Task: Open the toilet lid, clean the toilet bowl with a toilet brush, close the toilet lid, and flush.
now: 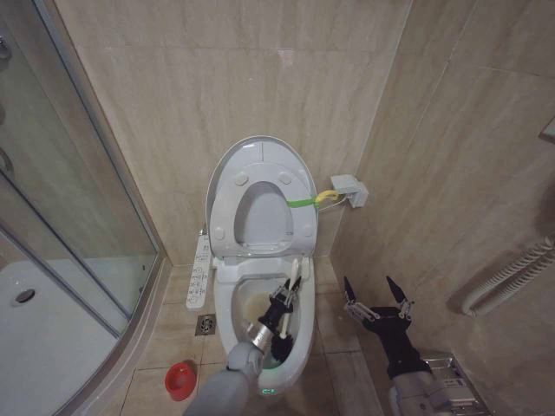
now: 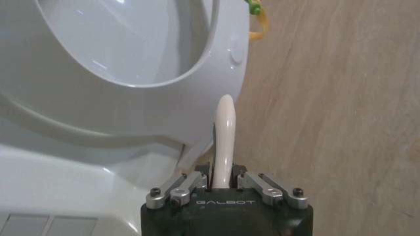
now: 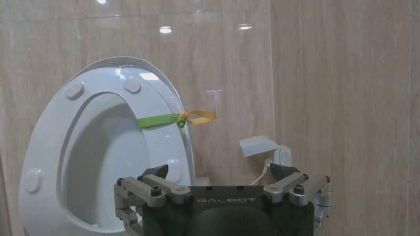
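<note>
Toilet brush (image 1: 286, 303) work is the step in hand: the slim white stick handle rises from the lower centre of the head view, its dark bristle head down inside the toilet bowl (image 1: 227, 303), near the bowl's front right wall. The left gripper (image 1: 283, 301) has its fingers clamped on the handle partway up; in the left wrist view the smooth, rounded handle tip stands out beyond the fingers (image 2: 187, 184) against the raised seat. The toilet lid (image 1: 227, 166) is already up, leaning against the tiled back wall at centre frame, a glossy oval shell with the ring-shaped seat (image 1: 295, 232) folded against it and a green band (image 1: 301, 203) across the seat's right side.

The bowl is glazed white ceramic with a yellowish tint inside and a small green light at its front edge. Judging from this, scrubbing is under way or about to be, and the next move calls for sweeping the bristles round the curved wall without knocking the rim.

The right gripper (image 1: 377, 296) waits at lower right beside the bowl, fingers spread apart, holding nothing. A small red holder cup (image 1: 180, 379) sits on the beige floor tiles at lower left.
</note>
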Controlling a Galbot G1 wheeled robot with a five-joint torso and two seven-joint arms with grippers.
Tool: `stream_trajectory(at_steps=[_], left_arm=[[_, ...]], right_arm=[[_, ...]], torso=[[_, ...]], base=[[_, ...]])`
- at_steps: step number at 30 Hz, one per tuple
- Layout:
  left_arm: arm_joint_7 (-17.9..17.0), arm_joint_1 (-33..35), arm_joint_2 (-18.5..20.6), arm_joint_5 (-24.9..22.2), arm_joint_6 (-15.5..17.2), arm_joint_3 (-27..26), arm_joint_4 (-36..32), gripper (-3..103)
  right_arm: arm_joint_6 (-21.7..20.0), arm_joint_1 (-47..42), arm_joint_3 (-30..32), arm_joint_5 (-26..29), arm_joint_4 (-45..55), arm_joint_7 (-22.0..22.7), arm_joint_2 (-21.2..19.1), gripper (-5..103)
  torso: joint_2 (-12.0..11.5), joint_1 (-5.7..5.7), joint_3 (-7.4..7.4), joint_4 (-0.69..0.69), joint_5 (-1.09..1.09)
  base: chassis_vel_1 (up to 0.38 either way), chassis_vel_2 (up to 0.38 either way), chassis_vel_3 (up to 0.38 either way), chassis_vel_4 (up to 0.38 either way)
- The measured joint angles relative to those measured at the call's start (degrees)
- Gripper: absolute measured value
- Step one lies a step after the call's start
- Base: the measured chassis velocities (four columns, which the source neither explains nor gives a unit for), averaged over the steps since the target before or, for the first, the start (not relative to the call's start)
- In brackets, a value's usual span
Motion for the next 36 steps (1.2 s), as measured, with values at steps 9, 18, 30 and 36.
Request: stream_trajectory(at_steps=[9,18,30,36], left_arm=[[0.0,-3.4,1.7,0.4,0.0,1.0,0.5,20],[0.3,-3.7,-1.2,1.1,-0.8,0.9,2.4,20],[0.6,0.4,4.1,1.0,-0.8,0.3,-1.7,20],[0.0,1.9,6.9,1.0,-0.3,0.4,-4.6,20]], right_arm=[[0.0,0.0,0.0,0.0,0.0,0.0,0.0,100],[0.0,0.0,0.0,0.0,0.0,0.0,0.0,100],[0.0,0.0,0.0,0.0,0.0,0.0,0.0,100],[0.0,0.0,0.0,0.0,0.0,0.0,0.0,100]], torso=[[0.0,0.00,0.01,-0.02,-0.01],[0.0,0.00,0.01,-0.01,0.00],[0.0,0.00,0.00,0.00,-0.01],[0.0,0.00,0.00,-0.02,-0.01]], base=[[0.000,0.000,0.000,0.000],[0.000,0.000,0.000,0.000],[0.000,0.000,0.000,0.000],[0.000,0.000,0.000,0.000]])
